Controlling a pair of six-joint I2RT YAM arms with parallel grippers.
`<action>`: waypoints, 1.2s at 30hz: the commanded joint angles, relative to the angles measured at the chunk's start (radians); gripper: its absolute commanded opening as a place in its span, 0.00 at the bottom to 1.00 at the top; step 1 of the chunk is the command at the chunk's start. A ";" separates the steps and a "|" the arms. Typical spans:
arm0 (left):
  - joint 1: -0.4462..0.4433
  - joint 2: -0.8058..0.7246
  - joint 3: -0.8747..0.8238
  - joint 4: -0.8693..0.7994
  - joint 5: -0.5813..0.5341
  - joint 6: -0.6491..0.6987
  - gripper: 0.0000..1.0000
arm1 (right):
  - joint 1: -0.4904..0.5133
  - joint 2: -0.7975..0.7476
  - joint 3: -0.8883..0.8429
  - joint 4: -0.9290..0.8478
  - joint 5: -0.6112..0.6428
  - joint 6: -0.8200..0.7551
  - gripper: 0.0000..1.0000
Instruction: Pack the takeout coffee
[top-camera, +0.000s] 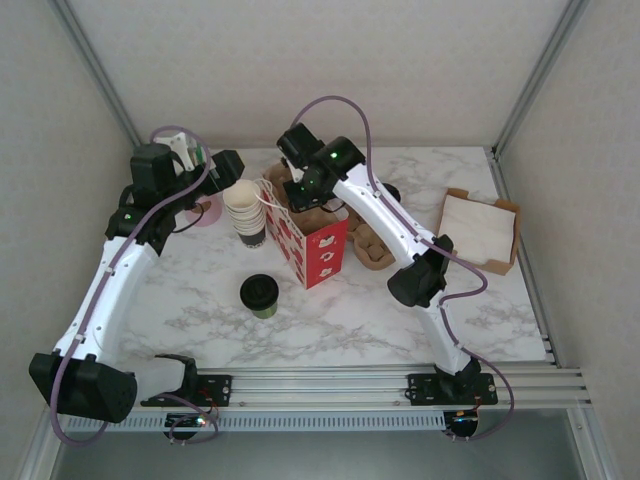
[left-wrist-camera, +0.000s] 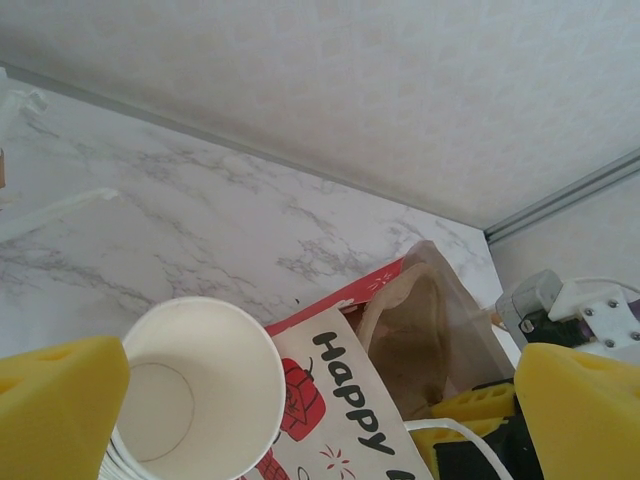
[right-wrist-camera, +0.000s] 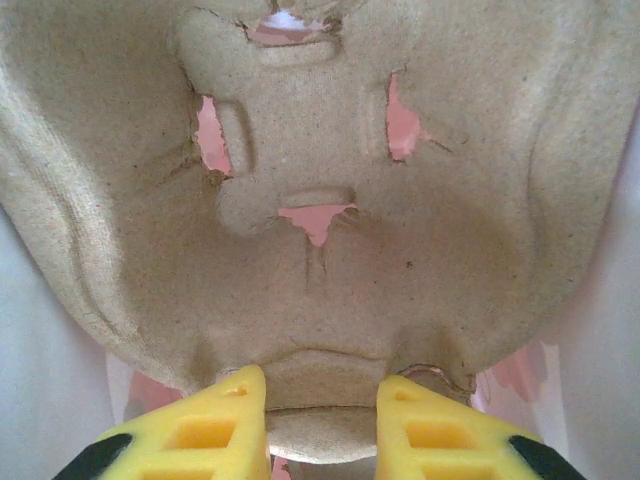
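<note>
The takeout coffee (top-camera: 260, 295), black lid over an olive-green body, stands upright on the marble in front of the red-and-white gift bag (top-camera: 318, 248). My left gripper (top-camera: 222, 168) hangs open above the stack of cream cups (top-camera: 245, 208), and its wrist view looks down on the top cup (left-wrist-camera: 195, 385) and the bag's "Happy" print (left-wrist-camera: 340, 390). My right gripper (top-camera: 308, 192) reaches down into the bag's mouth. There its fingers (right-wrist-camera: 230, 425) are shut on a tab of a brown pulp cup carrier (right-wrist-camera: 320, 200), with pink bag wall showing through the carrier's holes.
More pulp carriers (top-camera: 372, 245) lie right of the bag. A cardboard box of white napkins (top-camera: 478, 232) sits at the far right. A pink object (top-camera: 207, 212) lies left of the cup stack. Enclosure walls ring the table.
</note>
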 joint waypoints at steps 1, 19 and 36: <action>0.007 0.004 -0.009 0.021 0.017 -0.006 0.99 | 0.014 -0.025 0.004 -0.025 0.022 -0.003 0.24; -0.022 0.082 -0.006 0.015 0.008 0.029 0.92 | 0.038 -0.128 -0.095 -0.004 0.070 -0.004 0.24; -0.133 0.204 0.118 -0.130 -0.099 0.185 0.69 | 0.037 -0.131 -0.147 -0.006 0.077 0.001 0.25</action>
